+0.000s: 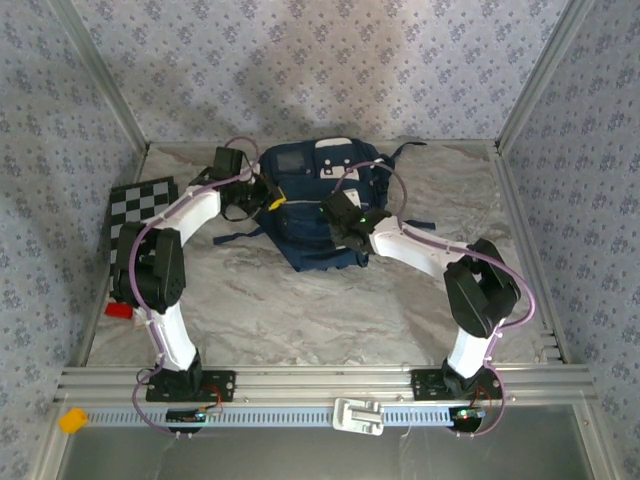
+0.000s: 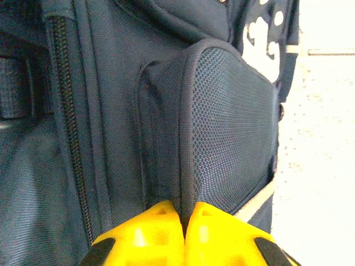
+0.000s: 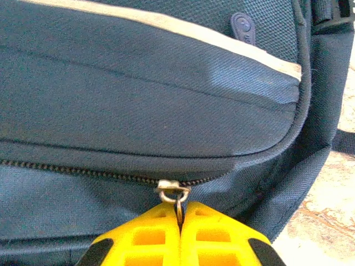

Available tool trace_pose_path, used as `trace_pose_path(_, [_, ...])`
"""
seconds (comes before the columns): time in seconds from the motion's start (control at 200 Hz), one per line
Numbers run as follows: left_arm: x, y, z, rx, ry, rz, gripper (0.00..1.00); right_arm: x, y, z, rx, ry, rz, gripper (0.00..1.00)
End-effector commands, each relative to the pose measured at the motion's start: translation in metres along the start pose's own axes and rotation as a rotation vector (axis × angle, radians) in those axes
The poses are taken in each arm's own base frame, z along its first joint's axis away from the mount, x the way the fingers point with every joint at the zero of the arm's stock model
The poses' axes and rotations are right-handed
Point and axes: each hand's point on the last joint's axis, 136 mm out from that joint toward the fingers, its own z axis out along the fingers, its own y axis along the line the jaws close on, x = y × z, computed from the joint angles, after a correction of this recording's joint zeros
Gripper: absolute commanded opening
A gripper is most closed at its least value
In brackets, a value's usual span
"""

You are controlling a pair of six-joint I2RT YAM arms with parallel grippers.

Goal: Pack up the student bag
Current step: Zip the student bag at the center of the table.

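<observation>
Student bag (image 1: pixel 318 205), navy fabric backpack, upper centre; left gripper (image 2: pixel 183 221) pinches its mesh pocket (image 2: pixel 233 127); right gripper (image 3: pixel 180 221) clamps the metal zip pull (image 3: pixel 173 191); unzipping likely needs a steady sideways drag.

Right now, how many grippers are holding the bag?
2. The left gripper pinches the edge of the mesh pocket on the student bag; the right gripper pinches a zipper pull ring.
</observation>
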Motion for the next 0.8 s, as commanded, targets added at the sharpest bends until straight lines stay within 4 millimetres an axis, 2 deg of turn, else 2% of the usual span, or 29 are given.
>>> trace_pose_path(0.0, [-0.043,-0.029,-0.015,0.074,-0.111,0.077,0.10,0.006,0.027,-0.021,-0.097,0.028,0.009,0.00])
trace_pose_path(0.03, [-0.045,-0.032,-0.015,0.084,-0.109,0.097,0.24,0.004,0.038,-0.024,-0.133,0.033,0.030,0.00])
trace_pose_path(0.045, [-0.045,-0.031,-0.015,0.077,-0.108,0.096,0.38,0.003,0.045,-0.026,-0.158,0.033,0.035,0.00])
trace_pose_path(0.06, [-0.046,-0.031,-0.016,0.068,-0.105,0.097,0.48,0.002,0.053,-0.027,-0.184,0.034,0.036,0.00])
trace_pose_path(0.085, [-0.045,-0.029,-0.018,0.058,-0.100,0.098,0.59,0.001,0.063,-0.030,-0.219,0.034,0.044,0.00])
trace_pose_path(0.115, [-0.042,-0.029,-0.021,0.059,-0.093,0.104,0.65,0.001,0.073,-0.032,-0.251,0.041,0.063,0.00])
trace_pose_path(0.19, [-0.029,-0.032,-0.034,0.082,-0.108,0.110,0.73,0.000,0.085,-0.030,-0.303,0.046,0.117,0.00])
trace_pose_path(0.3, [0.006,-0.021,-0.048,0.080,-0.124,0.019,0.76,0.002,0.087,-0.027,-0.290,0.043,0.127,0.00])
trace_pose_path(0.395, [0.040,-0.011,-0.042,0.139,-0.123,-0.141,0.79,0.006,0.085,-0.024,-0.281,0.056,0.133,0.00])
trace_pose_path(0.43, [0.047,-0.013,-0.040,0.165,-0.133,-0.182,0.81,0.007,0.083,-0.024,-0.276,0.053,0.137,0.00])
trace_pose_path(0.495, [0.060,-0.003,-0.033,0.145,-0.145,-0.275,0.81,0.007,0.083,-0.025,-0.273,0.045,0.136,0.00])
trace_pose_path(0.575, [0.065,-0.012,-0.025,0.193,-0.154,-0.322,0.80,0.008,0.083,-0.025,-0.271,0.050,0.132,0.00])
trace_pose_path(0.64, [0.066,-0.034,-0.020,0.238,-0.145,-0.270,0.79,0.010,0.083,-0.024,-0.266,0.055,0.129,0.00])
trace_pose_path(0.69, [0.070,-0.032,-0.014,0.176,-0.139,-0.278,0.78,0.011,0.083,-0.024,-0.262,0.062,0.160,0.00])
trace_pose_path(0.795, [0.068,-0.029,-0.003,0.156,-0.176,-0.310,0.66,0.009,0.084,-0.025,-0.262,0.053,0.160,0.00])
